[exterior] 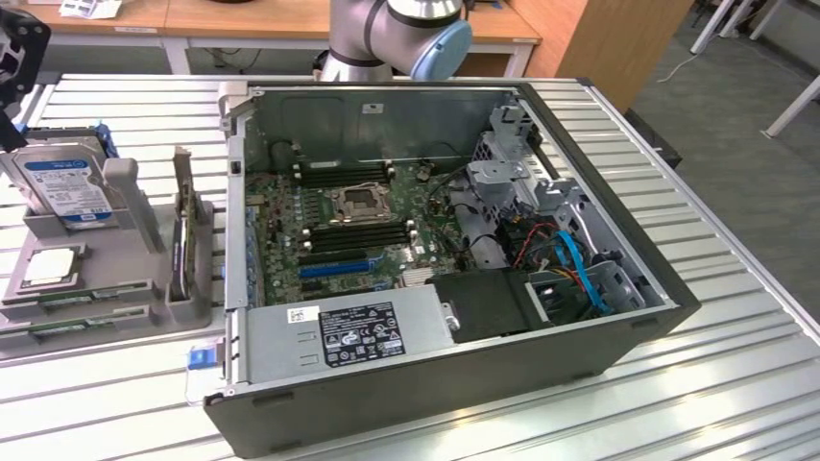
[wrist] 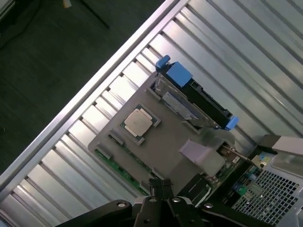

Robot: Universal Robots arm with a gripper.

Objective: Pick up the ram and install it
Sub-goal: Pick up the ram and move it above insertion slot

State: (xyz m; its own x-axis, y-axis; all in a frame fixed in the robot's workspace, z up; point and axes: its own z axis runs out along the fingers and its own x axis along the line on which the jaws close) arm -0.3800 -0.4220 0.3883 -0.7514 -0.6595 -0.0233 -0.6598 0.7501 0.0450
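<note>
The ram (wrist: 119, 169) is a thin green stick lying along the edge of a grey parts holder (wrist: 161, 142); in the exterior view green sticks (exterior: 61, 300) lie at the holder's near end. My gripper (wrist: 159, 187) hangs well above the holder, fingers shut with nothing between them. It also appears as a black shape at the exterior view's far left (exterior: 11, 125), above the hard drive. The open computer case (exterior: 615, 327) holds the motherboard, with black memory slots (exterior: 361, 232) beside the processor socket (exterior: 353, 203).
The holder (exterior: 129, 322) also carries a hard drive with a blue label (exterior: 64, 187), a square silver processor (exterior: 49, 265) and an upright card (exterior: 188, 240). The arm's base (exterior: 384, 29) stands behind the case. The slatted metal table's edge (wrist: 94, 85) drops to dark floor.
</note>
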